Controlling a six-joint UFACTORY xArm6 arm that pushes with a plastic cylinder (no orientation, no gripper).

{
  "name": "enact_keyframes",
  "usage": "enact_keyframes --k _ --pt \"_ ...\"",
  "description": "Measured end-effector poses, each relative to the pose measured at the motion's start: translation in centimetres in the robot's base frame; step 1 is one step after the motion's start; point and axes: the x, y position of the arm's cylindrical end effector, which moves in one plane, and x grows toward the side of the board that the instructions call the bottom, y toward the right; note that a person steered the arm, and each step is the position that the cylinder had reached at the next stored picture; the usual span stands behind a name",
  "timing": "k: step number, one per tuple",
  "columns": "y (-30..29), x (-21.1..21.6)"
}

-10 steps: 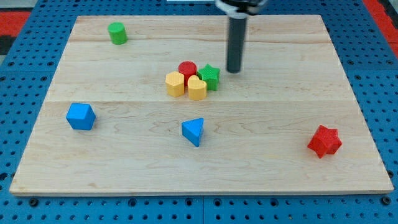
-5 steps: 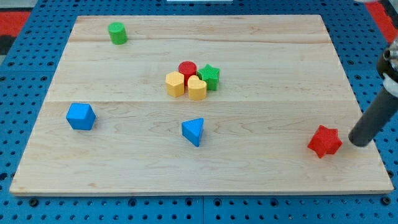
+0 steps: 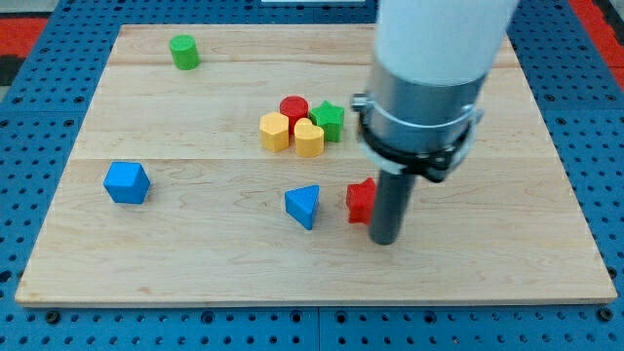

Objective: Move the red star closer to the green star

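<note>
Arm's a fat white cylinder with a grey-silver collar, black clamp ring, then a plain dark rod down to my tip (image 3: 385, 241).

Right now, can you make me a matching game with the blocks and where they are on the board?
Things:
1. green cylinder
2. blue cube
3. red star
4. green star

Places:
A. touching my tip, on its left in the view
B. top left corner
C. in the middle cluster
D. alone at the view's left

Pairs: 1-B, 2-D, 3-A, 4-C
</note>
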Motion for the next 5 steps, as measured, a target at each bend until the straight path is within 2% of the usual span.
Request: enact_keyframes --k 1,3,5 --pt "-3.3 -0.8" --pt "-0.6 -4.2" --pt "-0.6 -7.3"
